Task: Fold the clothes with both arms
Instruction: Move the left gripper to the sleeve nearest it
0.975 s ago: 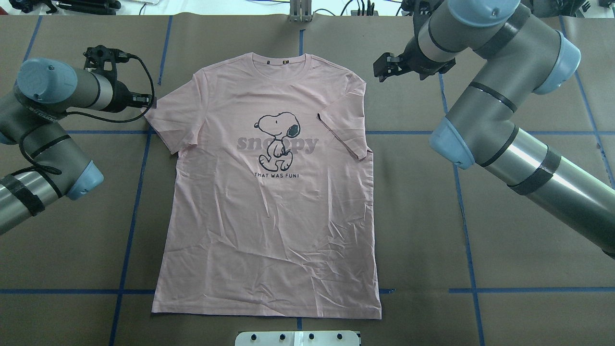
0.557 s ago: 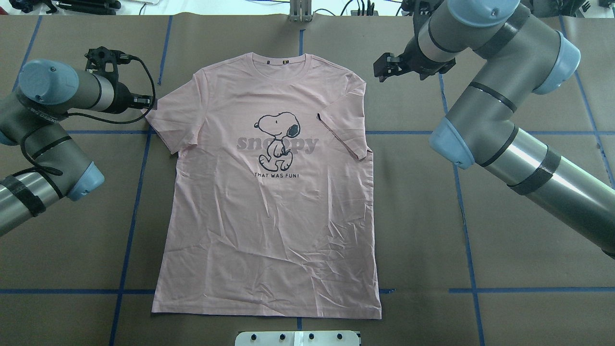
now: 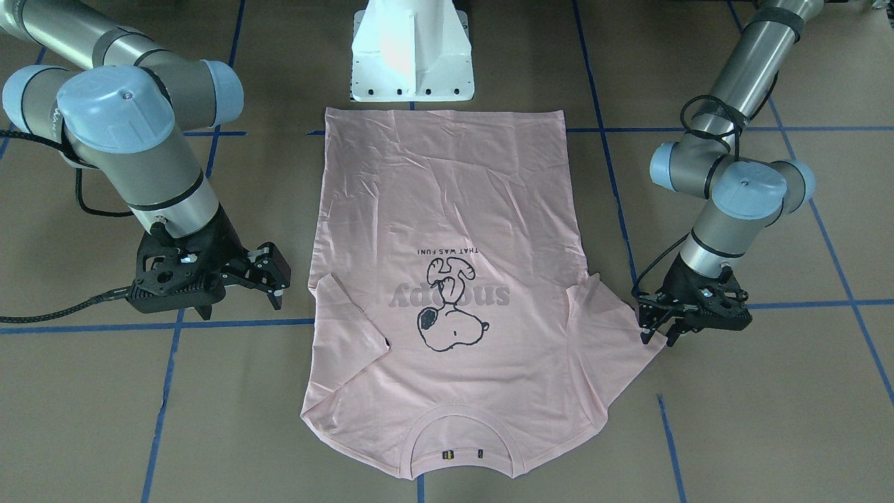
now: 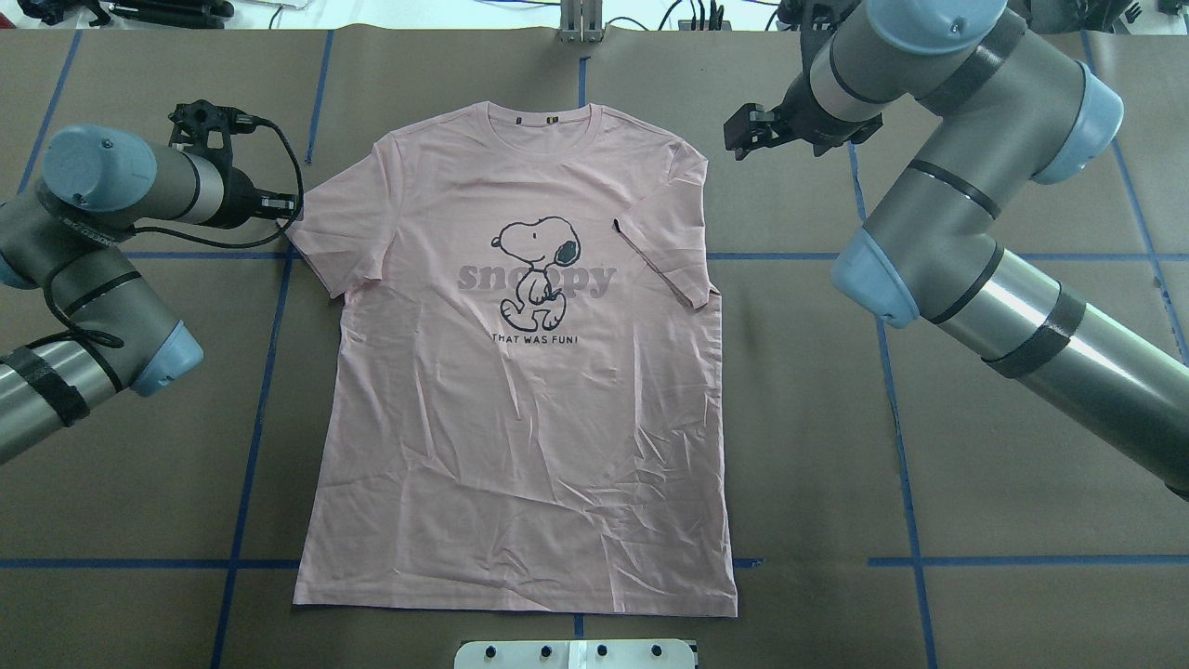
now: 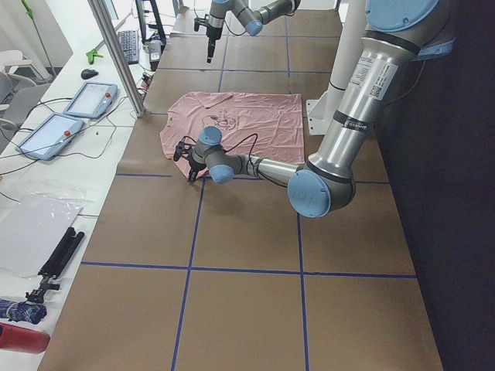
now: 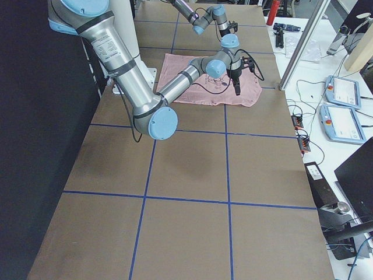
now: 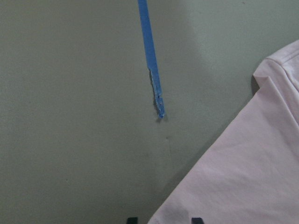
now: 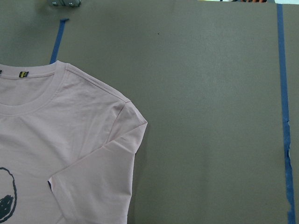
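The pale pink T-shirt [image 4: 520, 418] lies flat, print up, collar at the far side, with one sleeve folded in over the chest on the robot's right. My left gripper [image 4: 290, 201] is low at the outer edge of the other sleeve [image 3: 628, 342]. It is open, and in the left wrist view the sleeve edge [image 7: 243, 177] lies between its two tips. My right gripper [image 4: 736, 133] hovers open and empty beside the shirt's far right shoulder [image 8: 126, 107], apart from the cloth. In the front-facing view the right gripper [image 3: 276, 283] is left of the shirt [image 3: 447, 209].
Brown paper with blue tape lines [image 4: 251, 446] covers the table. The white pedestal base [image 3: 412, 49] stands just behind the shirt's hem. Tablets [image 5: 93, 100] and a metal post [image 5: 116, 54] line the table's far side.
The left gripper has shifted slightly toward the robot along the sleeve edge. The right gripper has barely moved, and the shirt lies as before.
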`<state>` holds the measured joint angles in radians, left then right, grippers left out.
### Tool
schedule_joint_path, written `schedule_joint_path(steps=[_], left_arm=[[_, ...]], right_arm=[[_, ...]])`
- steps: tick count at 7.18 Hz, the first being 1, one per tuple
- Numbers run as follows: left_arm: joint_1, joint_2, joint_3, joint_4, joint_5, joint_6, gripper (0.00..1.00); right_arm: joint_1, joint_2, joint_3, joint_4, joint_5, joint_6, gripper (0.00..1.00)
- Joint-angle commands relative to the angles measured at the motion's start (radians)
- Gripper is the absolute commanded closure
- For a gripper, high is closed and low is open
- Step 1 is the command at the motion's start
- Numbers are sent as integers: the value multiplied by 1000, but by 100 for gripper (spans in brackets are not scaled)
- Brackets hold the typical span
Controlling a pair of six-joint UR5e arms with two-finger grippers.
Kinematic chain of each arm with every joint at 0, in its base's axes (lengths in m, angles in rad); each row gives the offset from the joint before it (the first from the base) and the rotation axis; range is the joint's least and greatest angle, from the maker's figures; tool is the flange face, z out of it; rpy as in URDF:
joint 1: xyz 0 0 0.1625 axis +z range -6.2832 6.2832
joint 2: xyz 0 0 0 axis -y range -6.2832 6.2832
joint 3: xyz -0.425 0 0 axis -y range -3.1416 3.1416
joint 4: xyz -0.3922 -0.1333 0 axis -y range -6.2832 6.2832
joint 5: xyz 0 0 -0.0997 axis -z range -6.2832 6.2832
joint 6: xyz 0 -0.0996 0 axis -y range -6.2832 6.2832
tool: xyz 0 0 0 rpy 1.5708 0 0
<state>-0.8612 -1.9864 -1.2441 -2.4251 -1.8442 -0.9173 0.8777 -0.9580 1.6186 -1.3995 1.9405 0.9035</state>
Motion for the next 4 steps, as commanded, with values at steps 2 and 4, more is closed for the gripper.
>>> schedule_joint_path(steps=[2,4], left_arm=[[2,1,-5,0,-1,8,100],[2,-11,-18,9,-1,8,100]], right_arm=[[0,-1,1,0,2,0,0],[0,-1,1,-1,0,0,0]])
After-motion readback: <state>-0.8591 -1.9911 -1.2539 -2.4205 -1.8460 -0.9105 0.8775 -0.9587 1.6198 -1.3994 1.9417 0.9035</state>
